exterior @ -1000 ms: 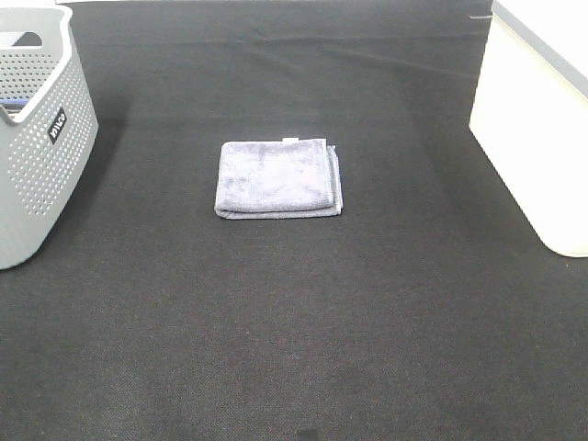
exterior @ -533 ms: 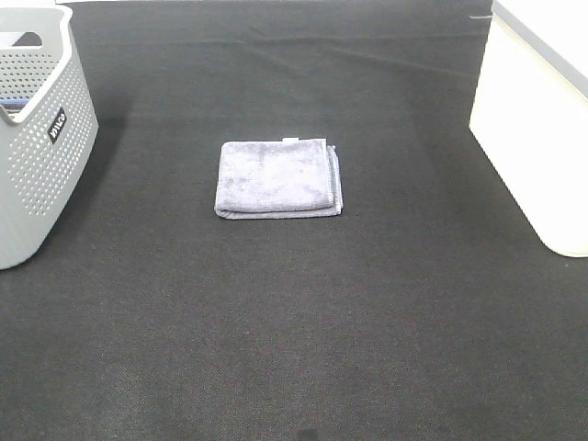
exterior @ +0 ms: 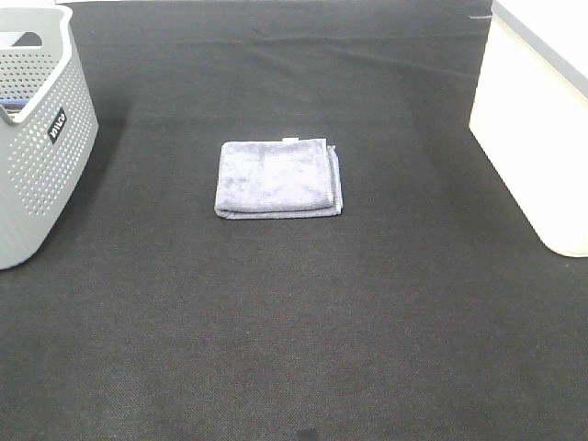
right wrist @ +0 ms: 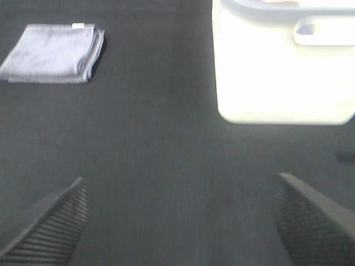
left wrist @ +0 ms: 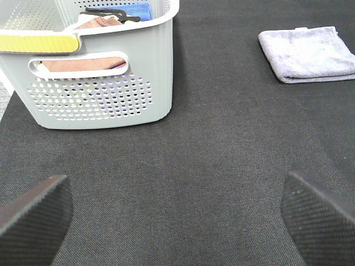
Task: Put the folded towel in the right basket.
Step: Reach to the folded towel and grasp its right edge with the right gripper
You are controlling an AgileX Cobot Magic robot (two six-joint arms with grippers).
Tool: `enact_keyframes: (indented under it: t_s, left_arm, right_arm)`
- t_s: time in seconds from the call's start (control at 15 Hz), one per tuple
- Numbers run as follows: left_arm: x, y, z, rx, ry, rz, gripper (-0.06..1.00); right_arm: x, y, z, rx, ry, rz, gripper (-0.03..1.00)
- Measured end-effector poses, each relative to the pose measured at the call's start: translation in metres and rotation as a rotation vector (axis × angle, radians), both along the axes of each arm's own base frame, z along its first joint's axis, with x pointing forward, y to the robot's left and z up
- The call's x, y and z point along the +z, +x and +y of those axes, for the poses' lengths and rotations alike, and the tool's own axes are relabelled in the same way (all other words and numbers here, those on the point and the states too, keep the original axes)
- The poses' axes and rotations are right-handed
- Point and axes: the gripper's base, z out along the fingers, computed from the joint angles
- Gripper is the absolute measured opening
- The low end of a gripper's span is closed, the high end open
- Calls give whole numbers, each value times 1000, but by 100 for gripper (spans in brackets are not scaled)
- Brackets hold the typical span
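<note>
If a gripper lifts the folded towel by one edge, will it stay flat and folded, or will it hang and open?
The folded towel looks like soft, fuzzy cloth, so it will probably droop rather than stay flat. Its stacked layers show loose along one side, so pinching only the top layer may unfold it. It looks thin, so likely light.

Soft, even overhead light in the high view, sharp enough to show the weave of the black fabric tabletop [exterior: 294, 322], with only a faint shadow beside the grey perforated plastic basket [exterior: 41, 175]. The white plastic basket [exterior: 537, 129] is blown out to near-featureless glare, brighter yet in the right wrist view, where the whole picture is soft and hazy; the left wrist view is crisp.
</note>
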Motion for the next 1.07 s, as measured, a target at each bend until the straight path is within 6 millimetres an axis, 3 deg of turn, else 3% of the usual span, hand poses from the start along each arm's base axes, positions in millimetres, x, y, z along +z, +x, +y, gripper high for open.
enact_keyframes:
  t_s: [0.27,0.47,0.67,0.87,0.93,1.07]
  left_arm:
    - [0,0,0,0,0,0,97]
    - [0,0,0,0,0,0,97]
    - [0,0,0,0,0,0,97]
    - [0,0,0,0,0,0,97]
    - [0,0,0,0,0,0,97]
    - [0,0,0,0,0,0,97]
  right_arm:
    - [36,68,4,1,24,90,85]
    - [50,128,8,6,46,233,85]
    - [65,211,15,60,55,346,83]
    - [65,281,22,122,63,452,81]
    - [65,281,22,122,63,452,81]
    - [61,319,28,153,102,502,81]
